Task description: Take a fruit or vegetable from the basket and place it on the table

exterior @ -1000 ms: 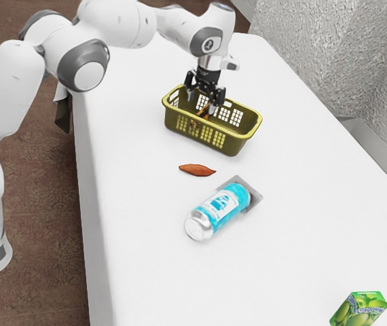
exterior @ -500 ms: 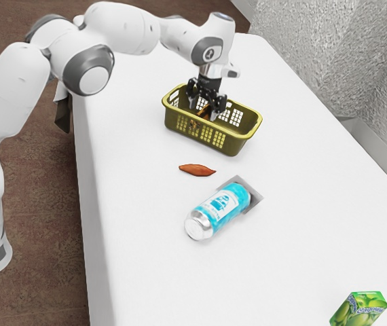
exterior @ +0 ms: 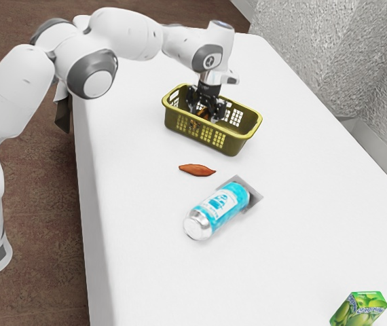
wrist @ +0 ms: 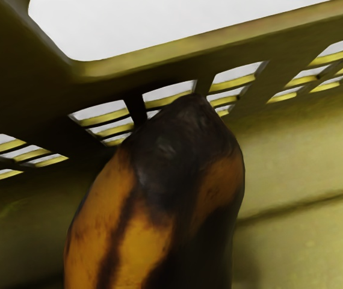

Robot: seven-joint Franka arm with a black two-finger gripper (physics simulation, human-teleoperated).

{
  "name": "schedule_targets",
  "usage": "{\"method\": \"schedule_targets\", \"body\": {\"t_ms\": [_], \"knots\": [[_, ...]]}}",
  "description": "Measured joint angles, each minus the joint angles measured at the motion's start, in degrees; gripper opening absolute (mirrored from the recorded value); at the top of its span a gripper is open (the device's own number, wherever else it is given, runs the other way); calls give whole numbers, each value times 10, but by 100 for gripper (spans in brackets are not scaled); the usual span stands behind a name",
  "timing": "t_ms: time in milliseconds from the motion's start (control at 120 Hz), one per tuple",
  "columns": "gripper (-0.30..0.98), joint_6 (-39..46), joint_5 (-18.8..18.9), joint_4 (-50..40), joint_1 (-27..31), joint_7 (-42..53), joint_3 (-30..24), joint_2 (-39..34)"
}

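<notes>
Banana (wrist: 123, 241), one that I can make out, lies inside the basket (exterior: 233, 142), between and below the fingers of the claw (exterior: 205, 114). The claw is lowered into the basket with its fingers apart, open rather than clamped. The banana is orange-yellow with black patches, and its dark tip points toward the slotted wall; whether the tip touches that wall I cannot tell.

There is one basket, olive-yellow and upright, toward the far end of the white bench (exterior: 136, 265), about midway between its two long edges. Next out, just beside the basket and nearer the long edge at the exterior view's left, one reddish-orange root (exterior: 197, 170) lies on the bench, apart from the basket.

Past the root, one blue and silver can (exterior: 219, 209) rests on its side, also closer to that same long edge. Its end toward the basket overlaps one grey pad (exterior: 255, 195). Farthest from the claw, one green box (exterior: 360, 309) with fruit pictured on it sits well apart, nearer the long edge at the exterior view's right.
</notes>
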Motion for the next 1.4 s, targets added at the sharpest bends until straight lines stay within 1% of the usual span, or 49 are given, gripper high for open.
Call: {"method": "schedule_targets", "body": {"t_ms": [50,150,200,250,367,400,442,508,675,767,917,1167,1208,1250,1400], "knots": [[51,1,-1,0,1,0,0,2],[32,3,-2,-1,2,-1,0,5],[29,3,-2,0,2,-1,1,7],[36,4,-2,0,2,-1,1,9],[62,5,-1,0,2,-2,1,11],[66,5,-1,0,2,-2,1,11],[68,5,-2,0,2,-2,1,11],[59,6,-1,0,2,-2,1,9],[27,6,1,-1,1,-2,2,4],[17,6,2,0,1,-1,2,-2],[15,5,4,-1,1,1,2,-20],[14,-3,9,7,-7,7,1,-86],[13,-7,9,17,-18,7,0,-95],[14,-12,10,33,-43,8,0,-101],[14,-21,19,83,-185,10,1,-104]]}}
